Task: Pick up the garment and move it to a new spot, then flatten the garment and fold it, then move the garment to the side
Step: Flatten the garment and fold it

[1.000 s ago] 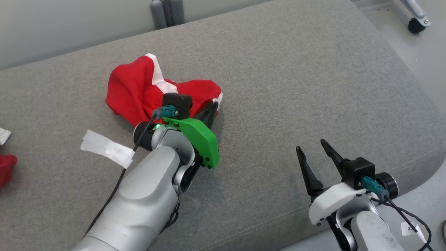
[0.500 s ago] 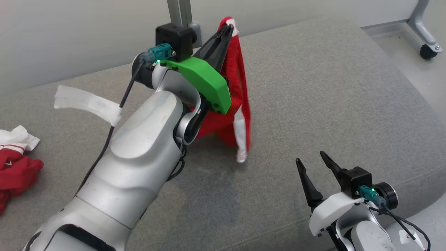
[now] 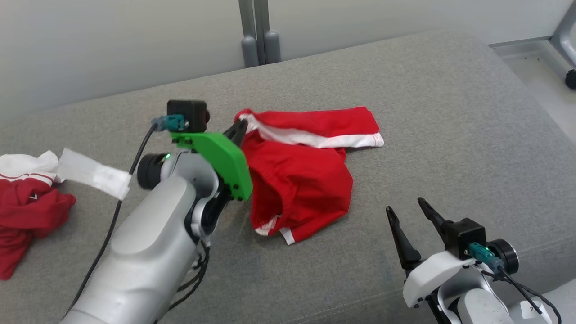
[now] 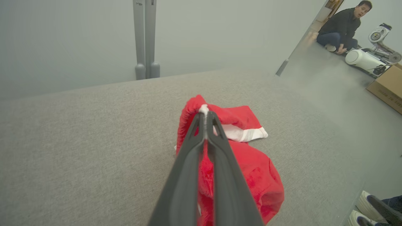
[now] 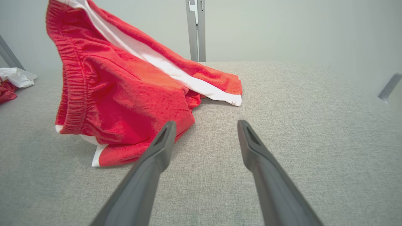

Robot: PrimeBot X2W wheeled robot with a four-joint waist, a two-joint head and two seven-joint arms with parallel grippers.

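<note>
Garment (image 3: 306, 184) first: where is it?

On the grey cushion (image 3: 450, 112), about the middle. Red shorts with a white side stripe; most of the cloth lies on the fabric, and one corner is held up off it.

Start nearest us, then. What sits this side of the garment?

The right gripper (image 3: 405, 204), nearer than the garment and off to its right, apart from it. Its jaws stand spread with nothing between them, tips above the cushion.

And the left gripper (image 3: 240, 127)?

At the garment's left edge. Its jaws are pressed together on the waistband, just where the white stripe ends. That pinched corner is the highest part of the garment, and the gathered waistband hangs down from it to the cushion.

How does the rest lie?

One leg stretches away from the pinched corner to the right, its white-banded hem flat on the cushion. The other leg bunches on the near side, a white hem edge peeking out beneath.

Anything left of the garment?

A pile (image 3: 27, 207) of red and white cloth, well apart from it, on the same cushion.

Beyond it?

Two grey posts (image 3: 258, 40) behind the cushion, past the garment. Farther off to the right, in the left wrist view, a person (image 4: 342, 28) sits on the floor beside a white machine (image 4: 361, 59) and a box (image 4: 388, 88).
</note>
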